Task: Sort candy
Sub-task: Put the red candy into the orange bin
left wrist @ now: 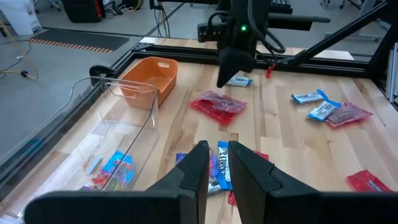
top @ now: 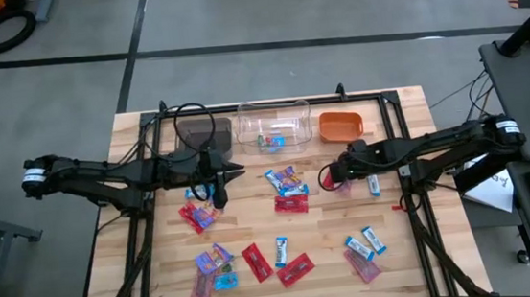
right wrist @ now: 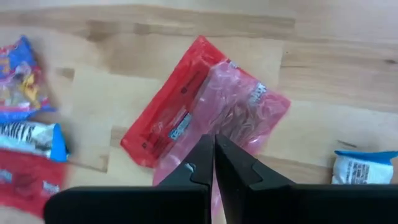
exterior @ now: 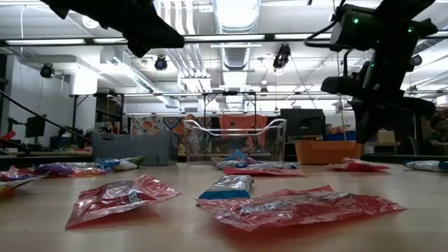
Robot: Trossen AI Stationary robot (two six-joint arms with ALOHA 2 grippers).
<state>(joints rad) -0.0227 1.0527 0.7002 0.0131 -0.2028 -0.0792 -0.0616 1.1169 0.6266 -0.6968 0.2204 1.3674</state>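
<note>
Small wrapped candies in red, blue-and-white and purple lie flat and scattered on the wooden table (top: pixel 253 228). My left gripper (left wrist: pixel 216 152) hangs high over the table's left middle (top: pixel 222 186). It is open by a narrow gap and empty, and a blue-and-white candy (left wrist: pixel 222 168) on the table shows through the gap. My right gripper (right wrist: pixel 214 143) is shut and empty. It hovers just above a red candy (right wrist: pixel 168 118) with a pinkish one (right wrist: pixel 242 112) overlapping it, right of centre (top: pixel 328 175).
Three bins stand in a row at the far edge: a dark brown one (top: pixel 201 135), a clear one (top: pixel 273 127) with a few candies inside, and an orange one (top: pixel 340 125). A black frame (top: pixel 388 99) borders the table. More candies lie near the front edge (top: pixel 295 269).
</note>
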